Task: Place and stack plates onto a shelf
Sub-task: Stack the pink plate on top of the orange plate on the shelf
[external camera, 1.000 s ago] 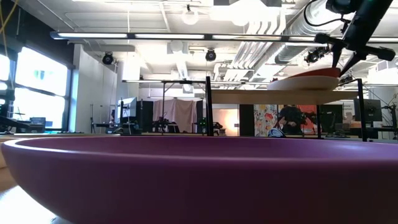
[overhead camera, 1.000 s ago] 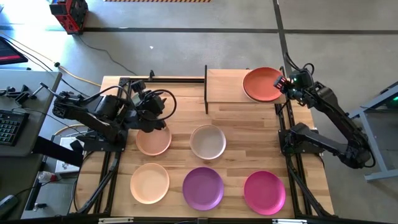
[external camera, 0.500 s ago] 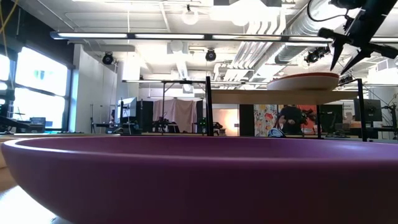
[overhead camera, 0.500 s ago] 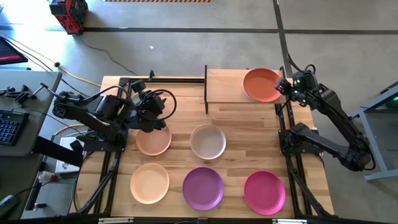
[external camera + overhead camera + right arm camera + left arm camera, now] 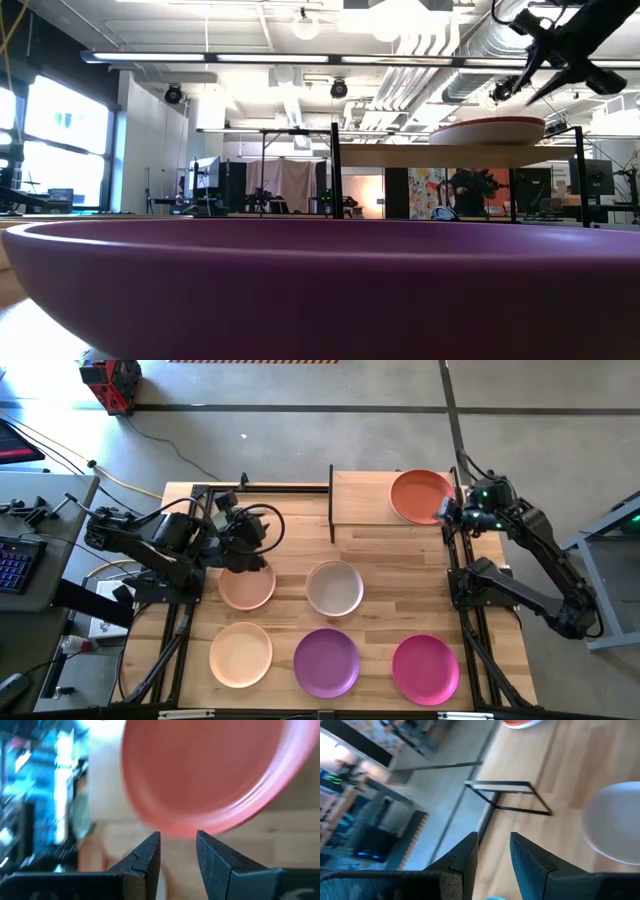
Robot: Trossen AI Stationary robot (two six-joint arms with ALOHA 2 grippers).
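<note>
A terracotta plate point(image 5: 420, 496) point(image 5: 200, 770) lies flat on the right end of the shelf point(image 5: 365, 498), a small light-wood board on black posts. My right gripper point(image 5: 444, 512) point(image 5: 177, 847) hovers open just off the plate's right rim and touches nothing. Five more plates rest on the tabletop: pale peach point(image 5: 246, 586), off-white point(image 5: 334, 588), tan point(image 5: 240, 653), purple point(image 5: 326, 662) and magenta point(image 5: 425, 668). My left gripper point(image 5: 245, 548) point(image 5: 494, 850) hangs open above the pale peach plate, with nothing between its fingers.
The shelf's left half point(image 5: 355, 495) is bare wood. Black frame rails run along the table's left side point(image 5: 175, 630) and right side point(image 5: 470, 640). The purple plate's rim point(image 5: 320, 290) fills the foreground of the low view.
My right gripper has opened and let go of the terracotta plate's right rim. It has then moved a short way along the rim, turning at the wrist. The plate's raised right edge has settled, and the plate now lies flat on the shelf.
</note>
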